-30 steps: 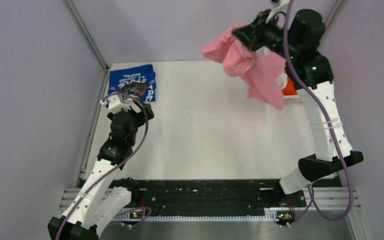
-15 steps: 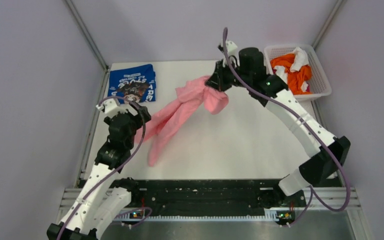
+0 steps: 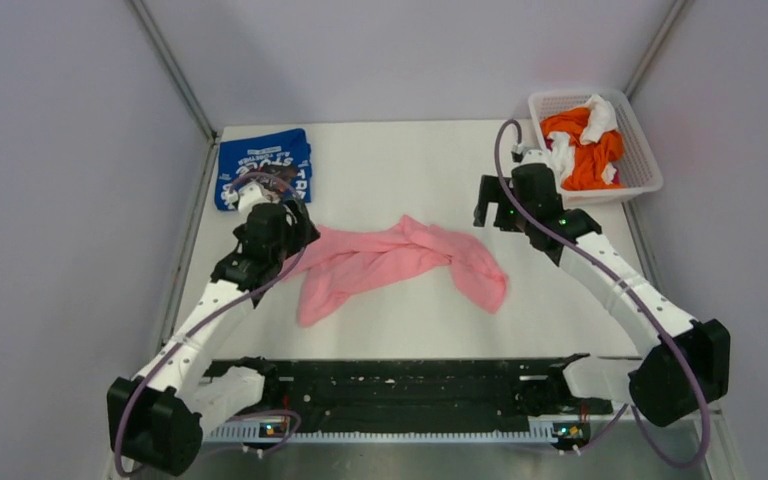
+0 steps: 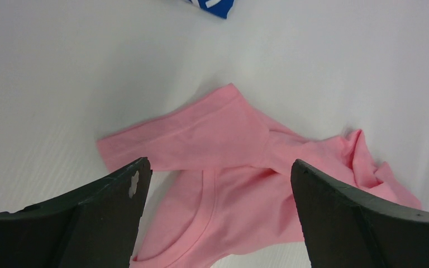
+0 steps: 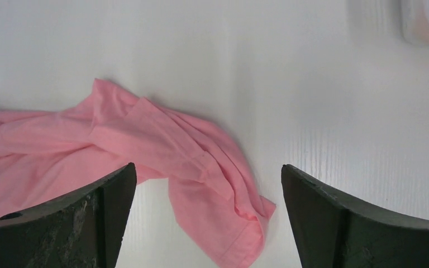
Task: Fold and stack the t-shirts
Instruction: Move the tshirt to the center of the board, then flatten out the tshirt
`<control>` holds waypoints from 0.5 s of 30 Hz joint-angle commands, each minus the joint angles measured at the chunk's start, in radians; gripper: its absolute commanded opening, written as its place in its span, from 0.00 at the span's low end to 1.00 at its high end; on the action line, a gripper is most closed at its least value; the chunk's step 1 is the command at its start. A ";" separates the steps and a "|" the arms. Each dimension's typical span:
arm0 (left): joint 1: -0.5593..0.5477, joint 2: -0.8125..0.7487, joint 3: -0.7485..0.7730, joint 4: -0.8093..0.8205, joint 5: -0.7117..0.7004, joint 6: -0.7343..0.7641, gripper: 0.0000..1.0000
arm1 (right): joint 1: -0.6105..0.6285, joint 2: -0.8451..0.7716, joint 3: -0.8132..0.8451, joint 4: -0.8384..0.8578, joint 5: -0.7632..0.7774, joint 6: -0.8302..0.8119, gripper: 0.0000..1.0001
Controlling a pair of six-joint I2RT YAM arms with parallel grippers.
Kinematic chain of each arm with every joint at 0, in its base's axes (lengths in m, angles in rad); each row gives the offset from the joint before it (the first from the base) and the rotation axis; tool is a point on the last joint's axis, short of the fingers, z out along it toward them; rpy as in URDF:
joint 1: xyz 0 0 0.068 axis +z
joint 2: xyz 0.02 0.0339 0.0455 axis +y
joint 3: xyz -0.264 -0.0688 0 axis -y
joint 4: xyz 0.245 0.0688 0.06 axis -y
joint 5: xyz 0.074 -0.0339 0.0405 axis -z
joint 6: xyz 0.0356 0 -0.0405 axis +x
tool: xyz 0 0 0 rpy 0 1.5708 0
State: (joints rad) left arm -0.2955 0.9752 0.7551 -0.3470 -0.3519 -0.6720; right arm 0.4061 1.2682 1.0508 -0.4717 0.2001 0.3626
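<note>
The pink shirt no longer hangs from the right gripper; it lies rumpled across the middle of the table. That gripper's jaws now stand apart, clear of the cloth. The left gripper hovers over the shirt's left end.

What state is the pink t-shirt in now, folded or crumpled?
Crumpled, not folded: the pink t-shirt lies bunched and twisted on the white table.

Blue t-shirt lettering too small to read; left arm covers its near edge.
</note>
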 commanded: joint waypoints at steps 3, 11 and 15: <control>0.004 0.116 0.035 0.008 0.049 -0.004 0.99 | 0.056 -0.114 -0.113 0.071 0.049 0.073 0.99; 0.093 0.402 0.139 0.123 0.237 0.007 0.97 | 0.219 0.010 -0.111 0.197 -0.010 -0.119 0.98; 0.131 0.573 0.251 0.102 0.340 0.047 0.95 | 0.250 0.162 -0.045 0.254 -0.023 -0.228 0.93</control>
State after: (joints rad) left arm -0.1940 1.4380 0.8936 -0.2817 -0.1333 -0.6701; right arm 0.6292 1.3186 0.9199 -0.3283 0.1989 0.2657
